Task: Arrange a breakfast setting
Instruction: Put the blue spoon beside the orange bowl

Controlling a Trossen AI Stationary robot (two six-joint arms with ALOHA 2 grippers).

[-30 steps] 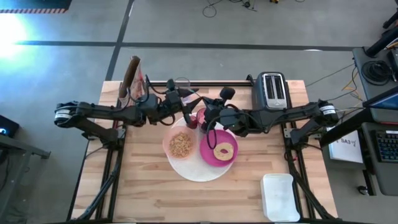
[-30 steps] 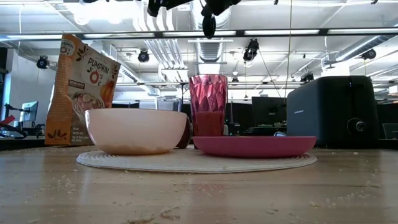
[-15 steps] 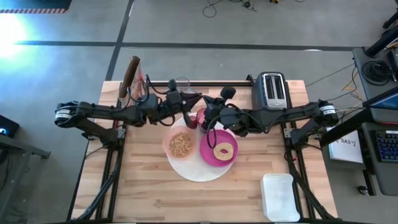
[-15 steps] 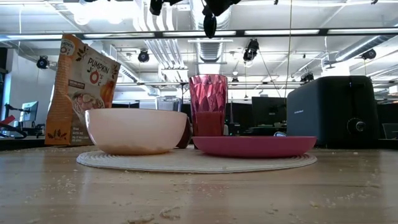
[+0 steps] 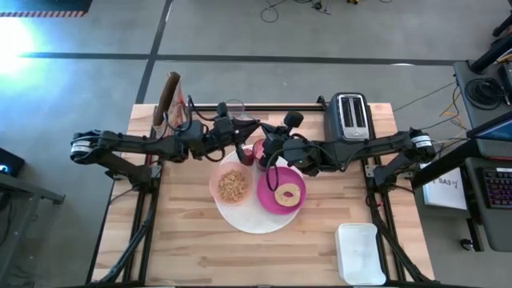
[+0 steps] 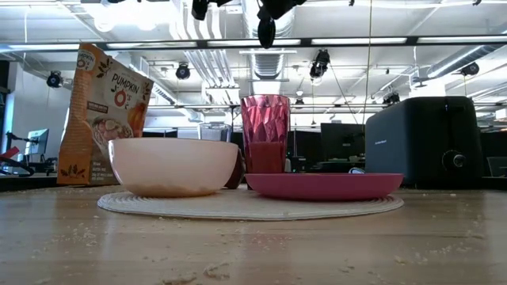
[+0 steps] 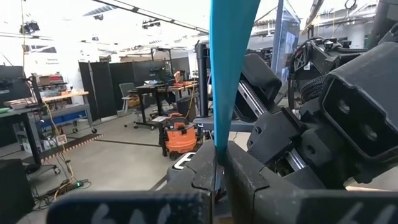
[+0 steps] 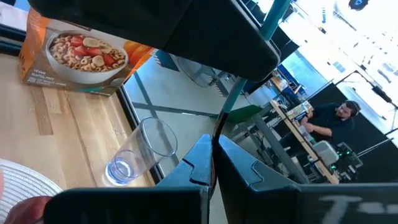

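A teal-handled spoon [image 7: 230, 68] hangs high above the table between both grippers; its dark bowl [image 6: 267, 32] points down over the pink cup [image 6: 265, 134]. My left gripper [image 5: 250, 132] and my right gripper [image 5: 268, 154] meet above the cup and are both shut on the spoon. The white placemat [image 5: 244, 220] carries the peach bowl [image 5: 232, 186] of cereal and the magenta plate [image 5: 268, 200] with the bagel [image 5: 288, 194]. A small red fruit [image 5: 246, 157] sits beside the cup at the mat's far edge. My left gripper pinches the spoon's teal handle [image 7: 219, 146] between its two fingers, coming level from the table's left. The spoon is lifted clear, well above the cup. My right gripper pinches a thin dark part of the spoon [image 8: 216, 144] between its two fingers, coming from the table's right. The teal handle [image 8: 249, 74] runs on past the fingers toward my left gripper. Which part of the spoon it has, I cannot tell.
A cereal bag [image 5: 170, 102] stands at the far left, with a clear glass [image 5: 234, 106] beside it. The black toaster [image 5: 350, 116] is at the far right. A white container [image 5: 358, 252] lies at the near right. Bare wood lies near and left.
My left gripper has shut on the spoon's teal handle while my right gripper kept its hold. Both arms and the spoon stay in place above the cup.
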